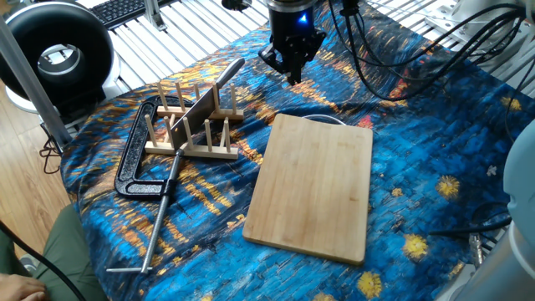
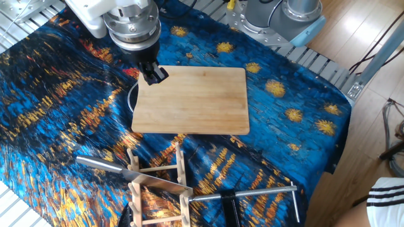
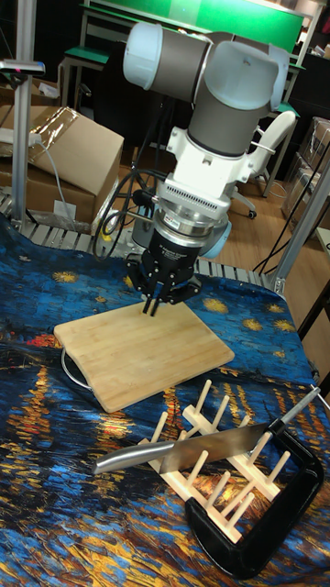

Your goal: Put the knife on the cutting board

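Observation:
The knife leans across the pegs of a wooden rack, its broad steel blade tilted and its slim handle sticking out past the rack. The cutting board lies flat on the blue cloth beside the rack, bare on top. My gripper hangs above the cloth at the board's corner nearest the robot, to the right of the knife's handle tip and apart from it. It is closed, fingers pointing down, and holds nothing.
The peg rack stands left of the board. A black C-clamp with a long screw rod lies against the rack. Cables trail behind the arm. A black ring light stands at the far left.

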Tool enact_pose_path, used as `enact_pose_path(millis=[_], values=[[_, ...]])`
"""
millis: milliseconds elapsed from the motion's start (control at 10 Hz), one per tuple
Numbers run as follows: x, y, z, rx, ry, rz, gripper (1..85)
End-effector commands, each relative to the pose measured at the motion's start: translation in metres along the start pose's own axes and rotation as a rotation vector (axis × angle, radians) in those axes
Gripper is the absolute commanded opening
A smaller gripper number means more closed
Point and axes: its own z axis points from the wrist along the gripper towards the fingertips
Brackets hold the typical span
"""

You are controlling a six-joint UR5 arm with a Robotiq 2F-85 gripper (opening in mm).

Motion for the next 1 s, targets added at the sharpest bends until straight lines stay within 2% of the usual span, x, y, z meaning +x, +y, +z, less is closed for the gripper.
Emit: enact_pose_path(millis=[0, 200, 400, 700, 900], values=[[0.002, 0.011, -0.001, -0.043, 0.007, 0.054, 1.0], [-0.001, 0.021, -0.002, -0.083, -0.002, 0.091, 1.0], [-0.012, 0.027, -0.002, -0.098, -0.042, 0.118, 1.0], [-0.022, 0.034, -0.003, -0.116, -0.075, 0.15, 1.0], [-0.022, 0.037, -0.004, -0.128, -0.076, 0.166, 1.0]])
